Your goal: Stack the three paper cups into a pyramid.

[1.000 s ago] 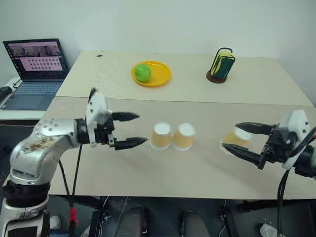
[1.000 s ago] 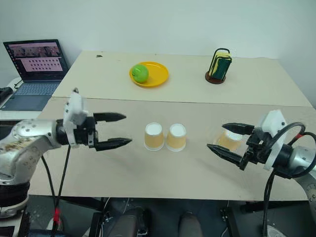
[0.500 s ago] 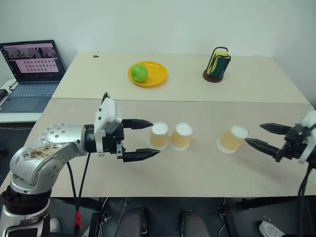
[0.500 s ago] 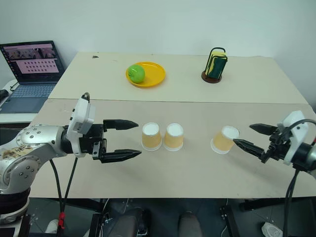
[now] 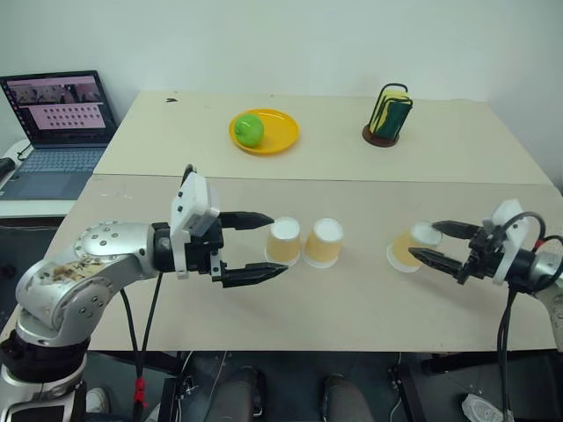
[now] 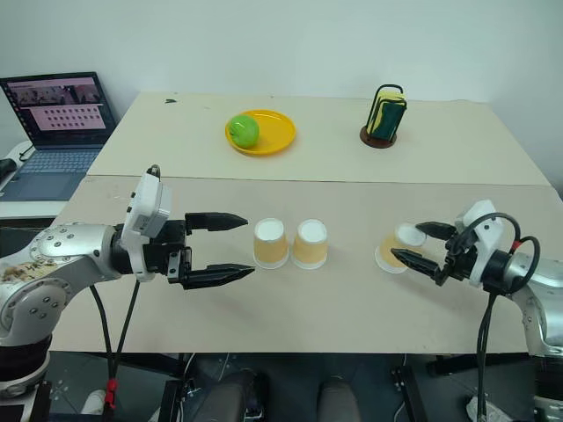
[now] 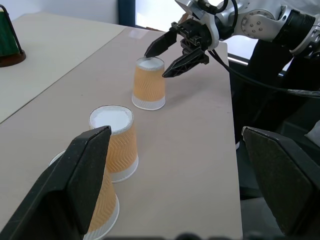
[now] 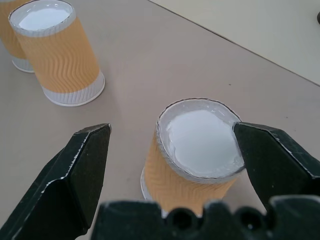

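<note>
- The pyramid is not built yet: all three paper cups stand upside down on the table (image 5: 352, 299), each on its wide rim with the white base up, and no cup is on another.
- In the middle of the left eye view, two cups make the bottom row. The left cup (image 5: 285, 242) and the middle cup (image 5: 323, 243) stand side by side, touching or nearly touching; this part looks done to me.
- The third cup (image 5: 410, 246) stands alone at the right of the frame, well apart from the pair. I judge that what is left is to grasp it, lift it and set it on top, over the joint between the two.
- The right gripper (image 5: 435, 243) is at the lower right of the frame with its two black fingers spread wide, one on each side of the third cup near its top. In the right wrist view the cup (image 8: 197, 150) sits between the fingers, not pinched.
- The left gripper (image 5: 268, 245) is at center left, also spread wide and holding nothing; its tips are just beside the left cup.
- Farther back, in the upper middle, a yellow plate (image 5: 280, 139) holds a green apple (image 5: 250, 129).
- In the upper right, a small holder (image 5: 391, 115) on a brown base holds something yellow and green; I cannot tell what.
- At the far upper left, an open laptop (image 5: 54, 132) lies on a side table.
</note>
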You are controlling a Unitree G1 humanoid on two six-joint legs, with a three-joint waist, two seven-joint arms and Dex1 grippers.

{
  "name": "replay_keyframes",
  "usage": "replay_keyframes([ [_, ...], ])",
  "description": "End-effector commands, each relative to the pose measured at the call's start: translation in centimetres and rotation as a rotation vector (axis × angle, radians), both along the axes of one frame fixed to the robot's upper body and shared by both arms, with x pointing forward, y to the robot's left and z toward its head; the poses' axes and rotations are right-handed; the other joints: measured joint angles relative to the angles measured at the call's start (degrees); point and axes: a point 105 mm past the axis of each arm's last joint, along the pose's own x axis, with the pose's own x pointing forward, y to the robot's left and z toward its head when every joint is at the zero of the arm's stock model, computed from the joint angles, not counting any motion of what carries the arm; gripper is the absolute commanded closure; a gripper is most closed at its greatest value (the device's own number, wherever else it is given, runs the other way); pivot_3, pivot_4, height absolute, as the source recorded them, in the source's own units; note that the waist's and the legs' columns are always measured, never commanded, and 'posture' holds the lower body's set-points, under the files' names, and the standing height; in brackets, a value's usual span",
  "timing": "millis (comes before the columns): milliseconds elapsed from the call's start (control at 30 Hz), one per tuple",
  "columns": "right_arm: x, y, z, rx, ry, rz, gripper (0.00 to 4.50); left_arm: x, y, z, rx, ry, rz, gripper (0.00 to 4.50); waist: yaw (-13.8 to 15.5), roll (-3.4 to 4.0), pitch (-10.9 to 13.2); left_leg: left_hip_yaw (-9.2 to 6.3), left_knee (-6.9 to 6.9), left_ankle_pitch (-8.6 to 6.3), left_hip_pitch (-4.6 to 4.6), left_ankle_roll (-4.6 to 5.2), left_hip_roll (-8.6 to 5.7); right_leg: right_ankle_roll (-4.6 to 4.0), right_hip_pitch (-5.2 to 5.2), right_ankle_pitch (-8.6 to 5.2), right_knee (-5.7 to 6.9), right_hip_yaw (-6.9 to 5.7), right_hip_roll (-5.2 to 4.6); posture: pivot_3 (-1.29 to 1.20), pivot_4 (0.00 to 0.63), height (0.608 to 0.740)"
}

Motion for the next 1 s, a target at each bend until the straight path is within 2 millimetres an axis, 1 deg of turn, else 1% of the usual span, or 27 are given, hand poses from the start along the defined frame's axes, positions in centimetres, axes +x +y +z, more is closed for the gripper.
replay_keyframes([
  [33,0.5,-0.2,0.7,-0.002,-0.044,-0.008,0.0,-0.6,-0.4,0.8,0.001,-0.042,-0.026,0.02,0.0,0.0,0.0,0.0,0.0,0.0,0.0,0.0,0.0,0.0,0.0,0.0,0.0,0.0,0.0,0.0,0.15,0.726],
  [100,0.6,-0.3,0.8,0.003,-0.049,-0.012,0.0,-0.7,-0.3,0.8,0.0,-0.04,-0.026,0.02,0.0,0.0,0.0,0.0,0.0,0.0,0.0,0.0,0.0,0.0,0.01,0.0,0.0,0.0,0.0,0.0,0.15,0.726],
  [167,0.7,-0.4,1.8,0.024,-0.078,-0.011,0.0,-0.7,-0.4,0.9,0.002,-0.039,-0.026,0.02,-0.01,0.0,0.0,0.0,0.0,0.0,0.0,0.0,0.0,0.0,0.0,0.0,0.0,0.0,0.0,0.0,0.15,0.726],
  [267,0.3,-0.4,3.0,0.013,-0.106,0.001,0.0,-0.6,-0.4,0.8,0.003,-0.036,-0.024,0.02,0.01,0.0,0.0,0.0,0.0,0.03,0.0,-0.05,0.0,0.0,-0.01,0.0,0.01,0.0,0.0,0.0,0.15,0.726],
  [367,-0.2,0.2,3.9,0.024,-0.126,0.029,0.0,-0.6,-0.4,0.8,0.004,-0.036,-0.022,0.02,0.01,0.01,0.0,0.0,0.0,0.15,-0.01,-0.25,-0.01,0.0,-0.01,0.0,0.0,0.0,0.0,0.0,0.15,0.726],
  [500,-1.0,0.9,4.6,0.029,-0.133,0.061,0.0,-0.4,-0.4,0.8,0.004,-0.035,-0.016,0.02,0.09,0.01,0.0,0.0,0.0,0.13,-0.01,-0.23,0.0,0.0,-0.01,0.0,0.0,0.0,-0.01,0.0,0.15,0.726],
  [533,-1.1,0.7,4.6,0.027,-0.134,0.049,0.0,-0.4,-0.5,0.9,0.002,-0.035,-0.017,0.02,0.1,0.01,0.0,-0.01,-0.01,0.13,-0.01,-0.22,0.0,0.0,0.0,0.0,0.0,0.0,-0.01,0.0,0.15,0.726],
  [567,-1.1,0.4,4.4,0.026,-0.127,0.032,0.0,-0.4,-0.5,0.9,0.0,-0.033,-0.019,0.02,0.07,0.0,0.0,-0.01,-0.01,0.12,-0.01,-0.2,0.0,0.0,0.0,0.0,-0.01,0.0,-0.01,0.0,0.15,0.726],
  [667,-0.6,-1.0,3.0,-0.002,-0.093,-0.035,0.0,-0.4,-0.5,0.9,0.001,-0.029,-0.017,0.02,0.07,0.0,0.0,-0.01,-0.01,0.07,-0.01,-0.13,-0.01,0.0,0.01,0.0,-0.01,0.01,-0.02,0.0,0.15,0.726],
  [700,-0.5,-1.2,2.7,0.005,-0.086,-0.05,0.0,-0.4,-0.5,0.8,0.003,-0.028,-0.016,0.02,0.07,0.01,0.0,-0.01,-0.01,-0.04,-0.01,0.06,-0.01,0.0,0.01,0.0,-0.01,0.0,-0.02,0.0,0.15,0.726],
  [833,0.0,-1.9,1.7,0.013,-0.063,-0.081,0.0,-0.4,-0.6,0.8,0.002,-0.025,-0.018,0.02,0.02,0.01,0.0,0.0,-0.01,-0.02,-0.01,0.03,0.0,0.0,-0.01,0.0,0.0,0.01,-0.01,0.0,0.15,0.726],
  [1000,0.4,-2.0,0.6,0.025,-0.037,-0.085,0.0,-0.3,-0.4,0.9,0.002,-0.027,-0.003,0.02,-0.05,0.01,0.0,0.02,-0.01,-0.01,-0.01,0.01,0.0,0.0,-0.01,0.0,0.0,0.02,0.0,0.0,0.15,0.726],
])
